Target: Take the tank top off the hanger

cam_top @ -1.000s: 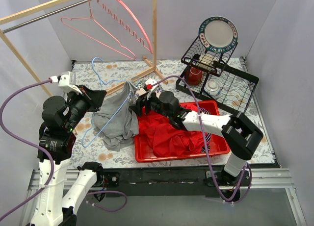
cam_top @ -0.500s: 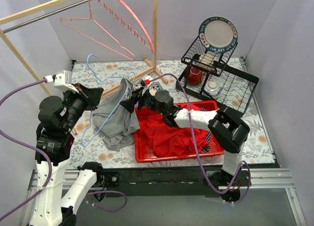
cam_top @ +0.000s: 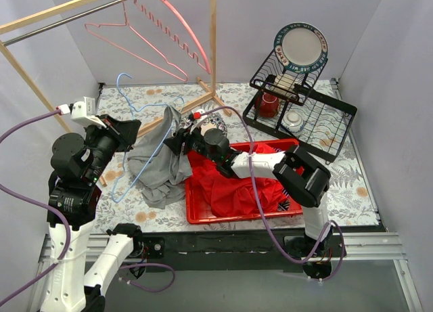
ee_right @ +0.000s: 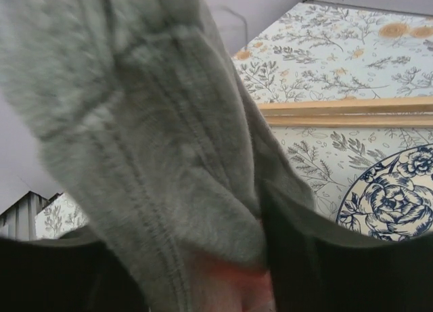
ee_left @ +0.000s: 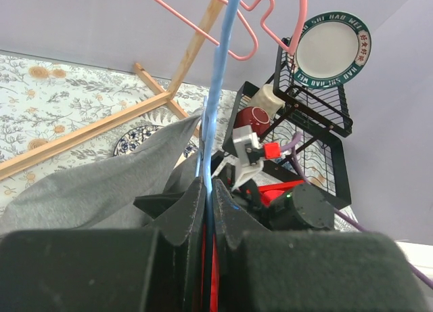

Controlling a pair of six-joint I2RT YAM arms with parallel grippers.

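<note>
Grey tank top (cam_top: 159, 166) drapes left of centre in the top view, hung on the blue hanger (ee_left: 218, 88). Left gripper (ee_left: 206, 190) is clamped on the hanger wire. Right gripper (cam_top: 179, 139) is at a strap with fabric between its jaws; I cannot tell whether it grips. Judgement: close fully on 1 strap, then slide it off the hanger end.

The overhead view comes to me bright and evenly lit from above, sharp throughout, with only soft, faint shadows on the surface (cam_top: 152, 95). On the left wrist feed the left end effector (ee_left: 208, 190) is a near-black, underexposed mass along the bottom, and the hanger (ee_left: 220, 75) wire close to the lens goes soft. The right wrist feed is mostly blur: the tank top (ee_right: 149, 122) fills it out of focus and only the far right is sharp.
</note>
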